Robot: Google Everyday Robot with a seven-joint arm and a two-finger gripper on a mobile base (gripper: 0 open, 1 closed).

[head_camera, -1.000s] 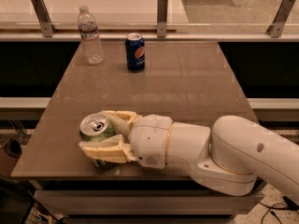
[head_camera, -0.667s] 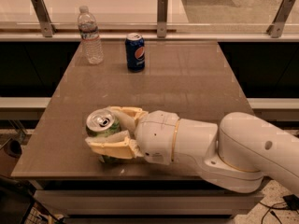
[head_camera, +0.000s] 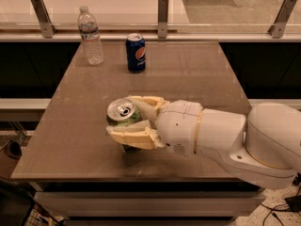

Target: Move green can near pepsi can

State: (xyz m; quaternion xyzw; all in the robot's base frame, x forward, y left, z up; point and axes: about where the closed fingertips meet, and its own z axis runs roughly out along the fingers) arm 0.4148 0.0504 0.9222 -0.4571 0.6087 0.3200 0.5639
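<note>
The green can (head_camera: 123, 115), with a silver top and pull tab, is between my gripper's cream fingers (head_camera: 131, 136) and held above the brown table (head_camera: 70, 140), near its front middle. My gripper (head_camera: 125, 118) is shut on it, and the white arm reaches in from the right. The pepsi can (head_camera: 135, 52), dark blue with a round logo, stands upright at the back of the table, well beyond the gripper and slightly to the right of the green can.
A clear plastic water bottle (head_camera: 91, 36) stands left of the pepsi can at the back. A railing with metal posts (head_camera: 162, 17) runs behind the table. The table's front edge (head_camera: 131, 177) is close below the gripper.
The gripper has moved up and to the right with the green can in it, towards the table's middle. The pepsi can and bottle have not moved.
</note>
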